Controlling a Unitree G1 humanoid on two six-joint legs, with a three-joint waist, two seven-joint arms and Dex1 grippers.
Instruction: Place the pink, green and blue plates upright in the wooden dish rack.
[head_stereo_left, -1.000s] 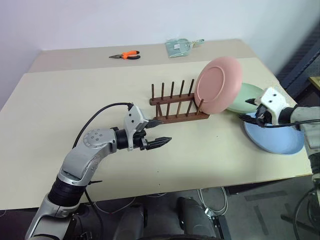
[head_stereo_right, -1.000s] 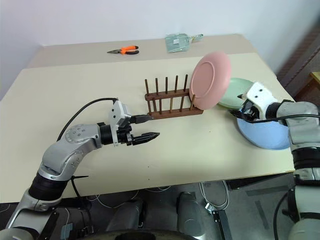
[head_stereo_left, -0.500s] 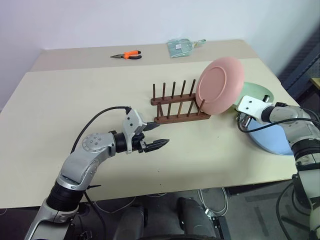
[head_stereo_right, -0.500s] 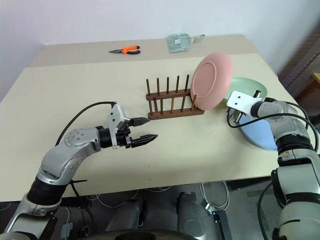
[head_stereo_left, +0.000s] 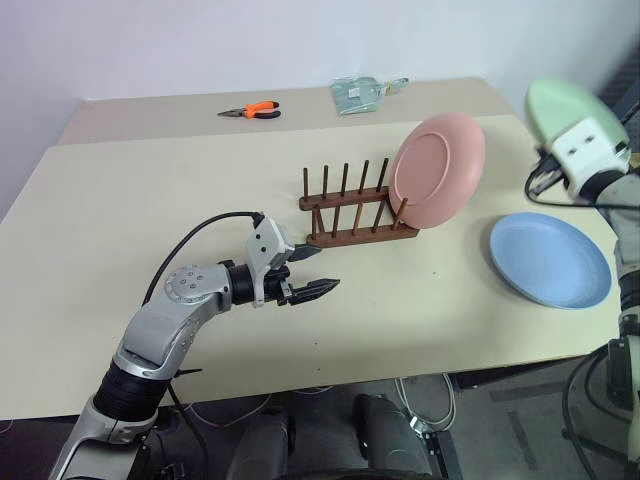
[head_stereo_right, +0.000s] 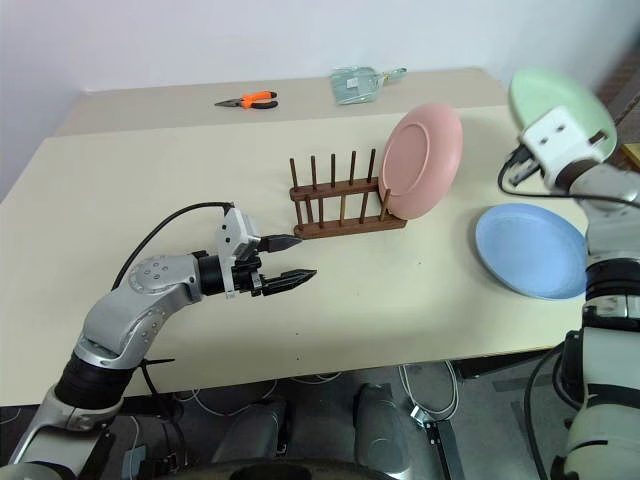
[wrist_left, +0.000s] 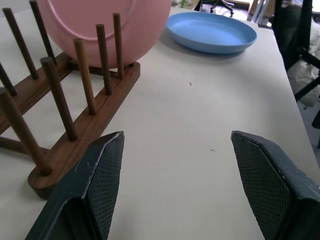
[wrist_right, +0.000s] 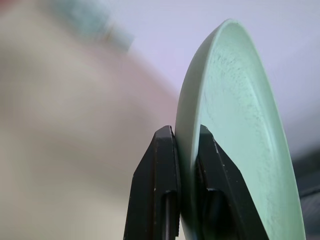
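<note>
- Right wrist view shows the right gripper (wrist_right: 186, 150) clamped on the rim of the green plate (wrist_right: 235, 130), one black finger on each face; the plate stands nearly on edge between them and rises well past the fingertips.
- From the head views, that green plate (head_stereo_left: 560, 105) is held high above the table's right side, up and to the right of the wooden dish rack (head_stereo_left: 355, 215) and above the blue plate (head_stereo_left: 549, 258), which lies flat on the table (head_stereo_left: 150, 190) below the gripper.
- The pink plate (head_stereo_left: 438, 168) already stands in the rack's end slot on the right-gripper side, leaning a little against the pegs; the slots toward the left gripper are free.
- The left gripper (head_stereo_left: 308, 273) hovers with its jaws wide apart and nothing between them, just in front of the rack's near end.
- Handling, as I judge it: the plate looks stiff, light and matte, so a rim pinch should hold, but with the whole disc hanging off one edge it could pivot in the grip if swung fast.
- The raised rim is the only sensible hold; the flat blue plate gives little purchase unless a finger gets under its lip.
- Lowering the green plate between pegs needs it kept on edge, clear of the pink one, since a knock could tip it.
</note>
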